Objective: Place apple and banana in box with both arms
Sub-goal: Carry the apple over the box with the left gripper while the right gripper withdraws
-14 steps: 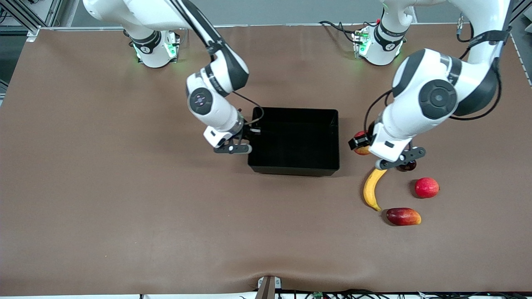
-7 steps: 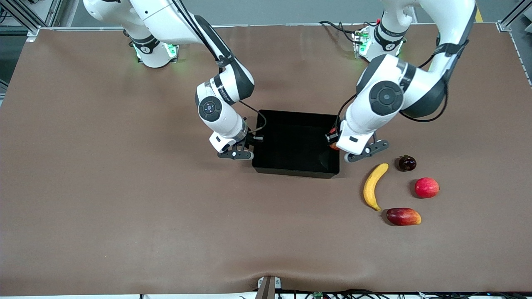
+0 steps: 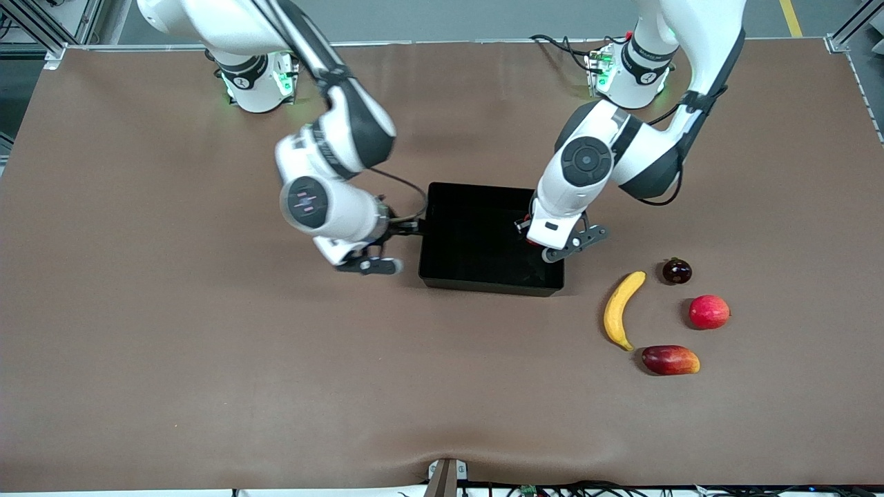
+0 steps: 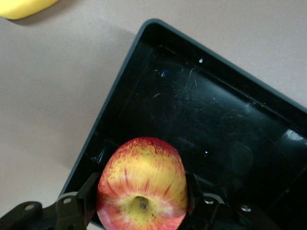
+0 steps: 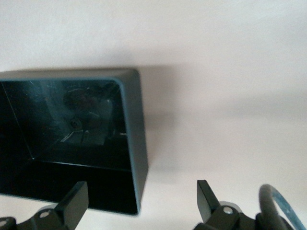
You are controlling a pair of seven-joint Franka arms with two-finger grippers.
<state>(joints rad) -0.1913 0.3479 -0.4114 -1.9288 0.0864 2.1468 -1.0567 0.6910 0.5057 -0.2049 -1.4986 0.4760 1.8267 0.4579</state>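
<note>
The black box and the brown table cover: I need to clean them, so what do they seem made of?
The shallow rectangular black box looks like glossy hard plastic: it shows scratches and reflections. The brown table cover looks like matte, soft sheet, perhaps leatherette, lying flat.

Even, bright overhead light in front view, no hard shadows; soft short shadows under the fruits and beside the box (image 3: 492,283) on the brown bench (image 3: 207,359). Green glow at both arm bases. Right arm's wrist section (image 3: 324,210) slightly motion-blurred. Box interior reads near-pure black, faint sheen on walls. Left wrist view: apple (image 4: 142,184) close-up fairly sharp, small glints + scratches on glossy box floor, bench washed pale. Right wrist view: overexposed pinkish bench, soft focus, broad dim shadow band, box wall mirrors a dark reflection
</note>
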